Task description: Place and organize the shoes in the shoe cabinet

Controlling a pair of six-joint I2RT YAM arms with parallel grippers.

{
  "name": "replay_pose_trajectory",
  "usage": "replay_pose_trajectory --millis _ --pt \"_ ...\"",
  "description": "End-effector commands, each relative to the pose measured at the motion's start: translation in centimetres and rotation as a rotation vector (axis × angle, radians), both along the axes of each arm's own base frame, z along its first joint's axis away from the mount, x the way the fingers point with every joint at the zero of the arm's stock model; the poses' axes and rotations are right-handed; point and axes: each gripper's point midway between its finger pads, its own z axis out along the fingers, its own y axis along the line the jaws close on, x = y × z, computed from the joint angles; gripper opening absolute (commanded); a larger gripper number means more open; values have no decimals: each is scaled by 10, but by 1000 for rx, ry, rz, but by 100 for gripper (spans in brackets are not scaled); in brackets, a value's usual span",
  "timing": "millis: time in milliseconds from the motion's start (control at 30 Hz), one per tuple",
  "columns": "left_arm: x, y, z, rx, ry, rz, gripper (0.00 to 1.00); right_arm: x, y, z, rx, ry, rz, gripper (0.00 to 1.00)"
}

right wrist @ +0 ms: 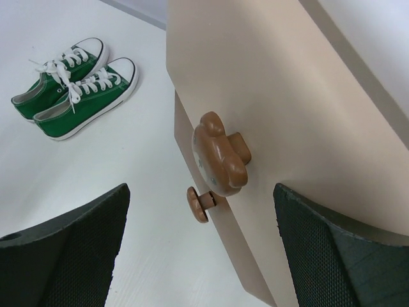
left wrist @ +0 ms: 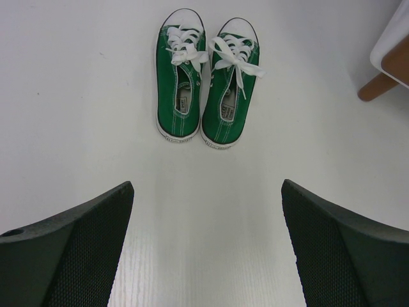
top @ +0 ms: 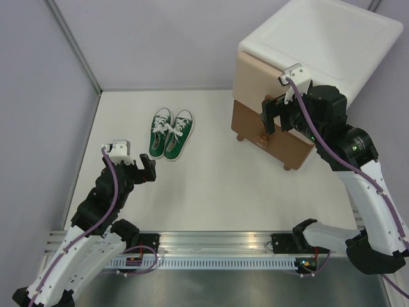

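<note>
Counter (top: 211, 192): flat, white, matt, faintly grained close up.

Shoe cabinet (top: 319, 38) at the far right corner: boxy, white, smooth, rounded at the edges, with a shallow sunken top. Stands at an angle, front toward the middle of the counter. Beige upper drawer (top: 252, 73) over brown lower drawer (top: 248, 121), both plain-faced; short brown foot (left wrist: 377, 86) beneath.

Right arm (top: 364, 185): white links, black joints, purple cable alongside. Rises from the near right, folds at the elbow and reaches left to the cabinet front, wrist level with the drawers. Right fingers (top: 268, 118): black, mesh-textured pads, spread wide, gripping nothing, poised just before the beige drawer with its knob ahead between them and no contact to be seen.

Left arm (top: 96, 211): folded low over the near left of the counter, wrist aimed at the shoes. Left fingers (top: 148, 167): likewise wide apart and empty, near the heels but clear of them.

Green sneakers (top: 170, 133): one canvas pair, side by side and touching, toes away from the arms, on the counter left of the cabinet and well apart from it. White rubber soles and toe caps, white stitching.

Bear-shaped knob (right wrist: 220, 153): glossy brown, round-eared, on a short stem. Second knob (right wrist: 199, 203) lower down, partly hidden behind the beige edge.

White laces (left wrist: 233, 54): tied in loose bows.
</note>
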Motion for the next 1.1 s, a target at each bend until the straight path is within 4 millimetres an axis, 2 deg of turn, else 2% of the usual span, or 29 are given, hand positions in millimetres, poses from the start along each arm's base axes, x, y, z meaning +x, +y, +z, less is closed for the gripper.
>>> replay_pose_trajectory --millis 0,167,400,467,633,767,1067 --pt "4 -3 5 13 -32 -19 99 16 6 6 27 -46 -15 97" --pt "4 -2 5 13 -32 -19 99 22 27 1 56 -30 63 97" --pt "4 -3 4 13 -28 -24 99 3 50 1 84 13 227 96" --pt "4 -3 5 12 -30 -24 98 -5 52 -1 86 39 258 96" --pt "4 -4 4 16 -26 -28 99 -23 60 11 115 41 338 95" --pt "4 -4 4 13 -28 -29 99 -28 63 19 134 35 369 95" --pt "4 -5 3 17 -24 -31 98 -38 63 19 144 71 386 95"
